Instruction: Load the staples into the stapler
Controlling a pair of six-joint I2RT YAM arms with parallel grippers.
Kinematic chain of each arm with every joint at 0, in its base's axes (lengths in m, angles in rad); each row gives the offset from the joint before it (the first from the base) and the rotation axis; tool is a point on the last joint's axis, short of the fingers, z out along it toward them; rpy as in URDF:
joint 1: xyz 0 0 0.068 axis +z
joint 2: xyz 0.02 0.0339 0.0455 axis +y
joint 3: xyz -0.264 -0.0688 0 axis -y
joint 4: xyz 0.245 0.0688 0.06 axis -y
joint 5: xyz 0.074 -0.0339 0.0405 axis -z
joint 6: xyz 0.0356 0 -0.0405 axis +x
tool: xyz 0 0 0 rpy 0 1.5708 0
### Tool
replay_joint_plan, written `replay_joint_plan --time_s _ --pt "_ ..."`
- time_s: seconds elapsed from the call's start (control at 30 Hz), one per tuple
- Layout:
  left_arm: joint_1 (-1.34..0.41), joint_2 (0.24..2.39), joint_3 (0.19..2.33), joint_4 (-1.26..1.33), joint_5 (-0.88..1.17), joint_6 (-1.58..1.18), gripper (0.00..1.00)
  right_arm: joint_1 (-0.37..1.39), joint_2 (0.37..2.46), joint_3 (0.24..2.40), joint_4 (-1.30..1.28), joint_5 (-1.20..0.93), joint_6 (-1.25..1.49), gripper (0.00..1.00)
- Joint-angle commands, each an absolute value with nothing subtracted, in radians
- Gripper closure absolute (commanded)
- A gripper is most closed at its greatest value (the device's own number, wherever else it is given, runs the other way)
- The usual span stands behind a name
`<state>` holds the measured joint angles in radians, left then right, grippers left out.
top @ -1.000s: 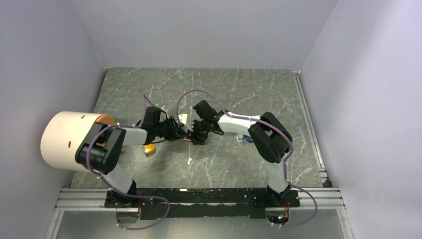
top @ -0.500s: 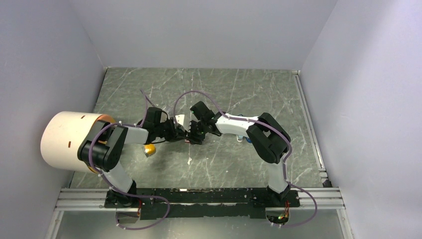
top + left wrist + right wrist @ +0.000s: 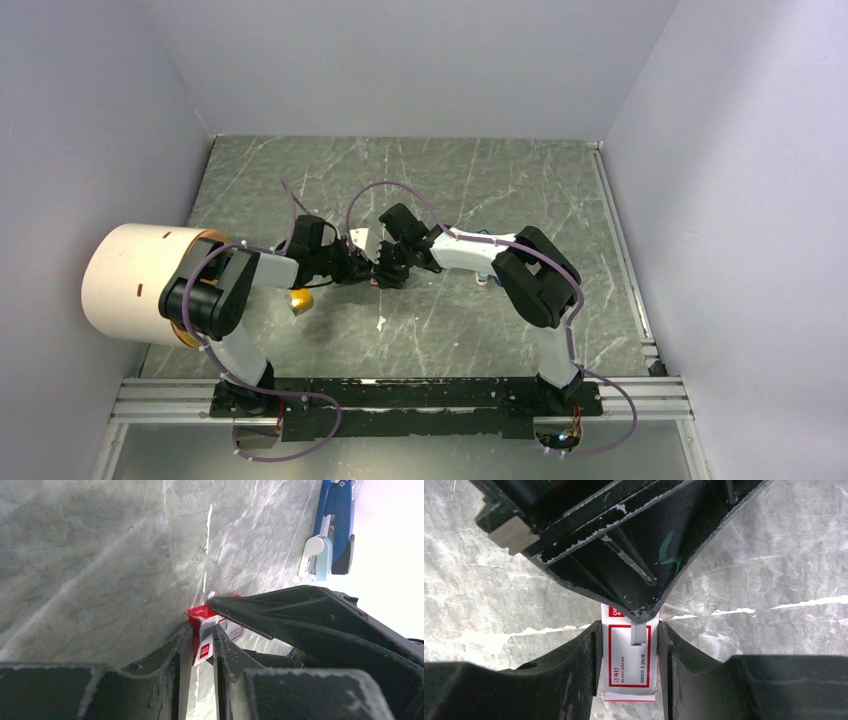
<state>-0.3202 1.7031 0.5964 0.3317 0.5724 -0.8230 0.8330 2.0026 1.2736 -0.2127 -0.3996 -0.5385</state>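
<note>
A little red-and-white staple box point(image 3: 628, 672) is held between both grippers above the table. My right gripper point(image 3: 629, 630) is shut on its two long sides. My left gripper point(image 3: 200, 631) is shut on one end of the box point(image 3: 204, 645), at an open flap. In the top view the two grippers, left point(image 3: 360, 270) and right point(image 3: 387, 270), meet tip to tip. A small grey ribbed strip point(image 3: 638, 635) shows on the box face; I cannot tell if it is print or staples. The blue stapler point(image 3: 338, 522) lies on the table further off.
A pale blue-grey piece point(image 3: 317, 555) lies against the stapler. An orange-yellow block point(image 3: 299, 300) sits near the left forearm. A big white cylinder point(image 3: 130, 285) stands at the left edge. A white scrap point(image 3: 382, 322) lies in front of the grippers. Walls enclose the table.
My right gripper has shifted a little to the left towards my left one, with the box between them.
</note>
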Motion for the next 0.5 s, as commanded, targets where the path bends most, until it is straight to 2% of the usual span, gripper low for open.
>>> replay_joint_plan --time_s 0.0,0.1,0.3,0.47 --pt "-0.322 1.724 0.579 0.396 0.646 -0.851 0.74 0.844 2.051 1.280 -0.164 -0.389 -0.537 0.57" --pt "-0.295 1.704 0.564 0.391 0.624 -0.851 0.76 0.845 2.036 1.263 -0.141 -0.377 -0.520 0.54" --pt "-0.248 1.680 0.553 0.414 0.660 -0.851 0.76 0.824 1.949 1.244 -0.146 -0.418 -0.464 0.34" --pt "-0.244 1.687 0.562 0.419 0.702 -0.862 0.66 0.794 1.859 1.210 -0.126 -0.428 -0.388 0.29"
